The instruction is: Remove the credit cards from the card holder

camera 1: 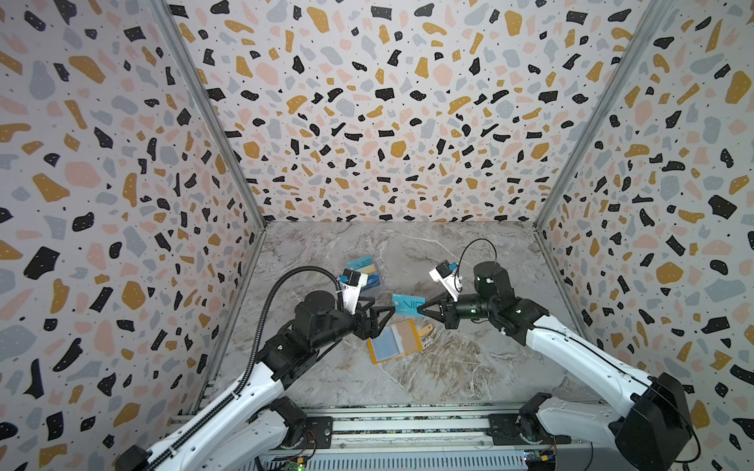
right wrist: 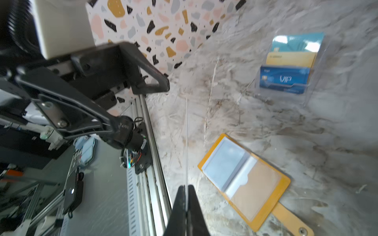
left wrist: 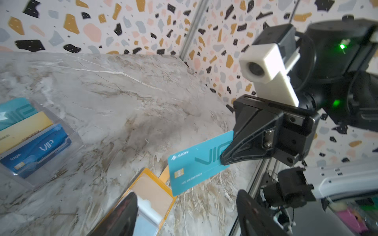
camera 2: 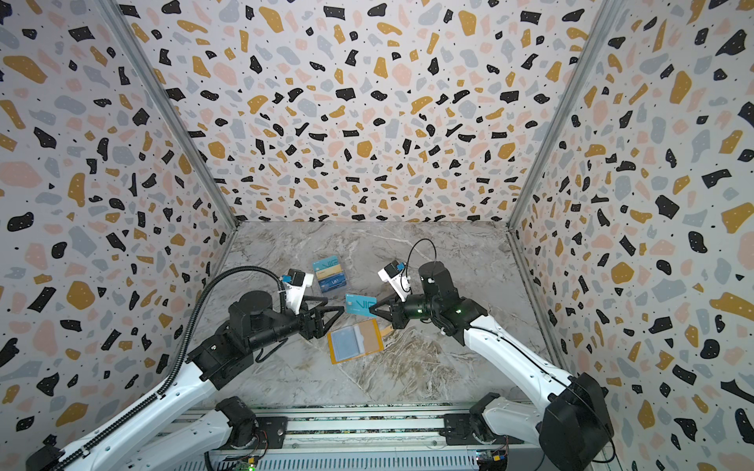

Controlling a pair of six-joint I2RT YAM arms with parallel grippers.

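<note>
A teal credit card (camera 1: 406,305) (camera 2: 359,305) (left wrist: 196,165) with "VIP" lettering and a chip hangs in the air. My right gripper (camera 1: 420,312) (camera 2: 372,312) (right wrist: 186,187) is shut on its right end. From the right wrist view the card shows edge-on as a thin line. My left gripper (camera 1: 385,310) (camera 2: 336,308) (left wrist: 187,204) stands open just left of the card's free end and holds nothing. The mustard card holder (camera 1: 398,340) (camera 2: 355,340) (left wrist: 151,192) (right wrist: 245,179) lies open on the table below them, with no card showing in its sleeves.
A clear tiered plastic box (camera 1: 365,271) (camera 2: 330,273) (left wrist: 34,139) (right wrist: 290,67) stands behind the left gripper, with a teal, a gold and a blue card in it. Patterned walls close the marble table (camera 1: 449,367) on three sides; a metal rail (camera 1: 408,424) runs along its front.
</note>
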